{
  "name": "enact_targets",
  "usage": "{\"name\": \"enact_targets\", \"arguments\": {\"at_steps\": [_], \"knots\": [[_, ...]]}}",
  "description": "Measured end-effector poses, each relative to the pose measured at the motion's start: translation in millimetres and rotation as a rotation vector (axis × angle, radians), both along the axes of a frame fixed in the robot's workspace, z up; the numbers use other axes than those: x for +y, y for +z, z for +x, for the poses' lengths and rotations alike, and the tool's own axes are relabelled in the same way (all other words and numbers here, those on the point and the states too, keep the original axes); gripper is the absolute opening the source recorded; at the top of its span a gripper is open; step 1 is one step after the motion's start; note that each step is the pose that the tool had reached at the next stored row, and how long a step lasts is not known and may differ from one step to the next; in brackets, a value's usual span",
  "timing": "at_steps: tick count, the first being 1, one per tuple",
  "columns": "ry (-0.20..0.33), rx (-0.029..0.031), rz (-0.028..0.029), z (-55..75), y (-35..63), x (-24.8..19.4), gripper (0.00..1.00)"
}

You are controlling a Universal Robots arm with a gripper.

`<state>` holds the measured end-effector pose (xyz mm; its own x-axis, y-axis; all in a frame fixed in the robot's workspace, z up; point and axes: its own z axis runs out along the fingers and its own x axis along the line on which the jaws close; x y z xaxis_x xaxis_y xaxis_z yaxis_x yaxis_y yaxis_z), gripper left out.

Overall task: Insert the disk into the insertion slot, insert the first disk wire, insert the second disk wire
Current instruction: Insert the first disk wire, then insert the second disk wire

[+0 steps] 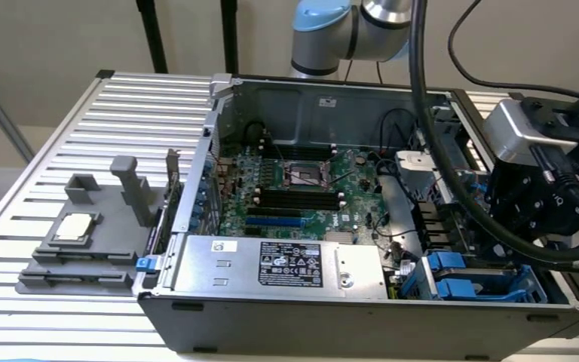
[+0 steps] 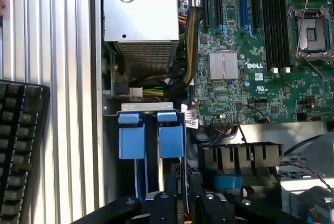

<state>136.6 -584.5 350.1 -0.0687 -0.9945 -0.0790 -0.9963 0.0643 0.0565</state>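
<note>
The gripper (image 2: 180,203) hangs just above the insertion slot (image 2: 151,140); its fingers stand partly open, and I see nothing held between them. The slot sits beside the green motherboard (image 2: 250,51).

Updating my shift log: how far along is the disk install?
Not done, apparently: two blue carrier handles sit in the drive cage, but I see no disk in them. In hand: the gripper hangs just over that cage. Left: I cannot tell whether either disk wire is plugged.
</note>
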Motion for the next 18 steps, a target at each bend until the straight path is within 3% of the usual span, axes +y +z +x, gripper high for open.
{"name": "enact_targets", "arguments": {"at_steps": [4,18], "knots": [[0.000,-0.0081,-0.0001,-6.2,0.3,0.0,0.25],[0.000,-0.0107,-0.0001,-6.7,0.2,0.0,0.25]]}}
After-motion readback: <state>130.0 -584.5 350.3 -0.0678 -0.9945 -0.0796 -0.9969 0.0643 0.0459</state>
